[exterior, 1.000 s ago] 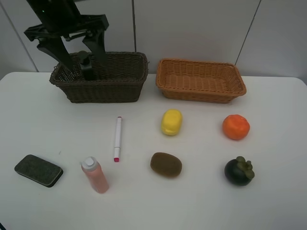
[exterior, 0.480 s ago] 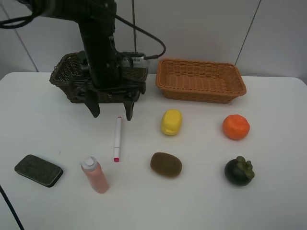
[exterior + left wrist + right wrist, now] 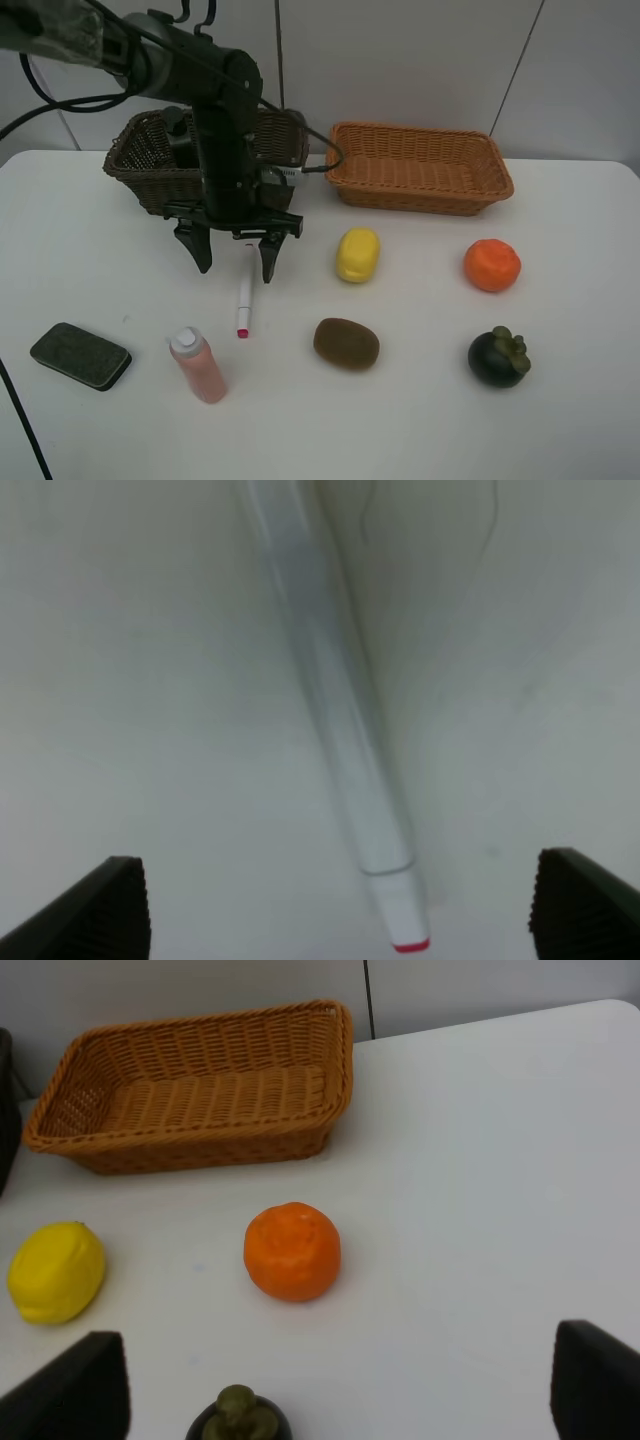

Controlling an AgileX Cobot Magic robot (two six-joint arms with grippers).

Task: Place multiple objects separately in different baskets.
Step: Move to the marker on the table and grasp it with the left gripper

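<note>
The white-pink marker (image 3: 244,298) (image 3: 340,730) lies on the white table, and my left gripper (image 3: 234,255) (image 3: 345,910) stands open just over its far end, one finger on each side, touching nothing. The dark brown basket (image 3: 140,180) sits right behind that arm, with a dark bottle (image 3: 178,135) partly showing inside. The orange-tan basket (image 3: 415,128) (image 3: 200,1020) stands at the back right. Lemon (image 3: 358,254) (image 3: 55,1270), orange (image 3: 492,265) (image 3: 292,1250), kiwi (image 3: 346,343), mangosteen (image 3: 498,358) (image 3: 238,1415), pink bottle (image 3: 198,365) and eraser (image 3: 80,355) rest on the table. My right gripper (image 3: 335,1390) is open high above the table, well away from the orange.
The left arm and its cable (image 3: 320,160) hang in front of the dark basket. The table top runs on past the eraser and pink bottle. A grey panelled wall stands behind both baskets.
The left arm has come away from above the dark basket, forward and down, and now its open fingers straddle the marker's far end. The objects on the table have not moved.
</note>
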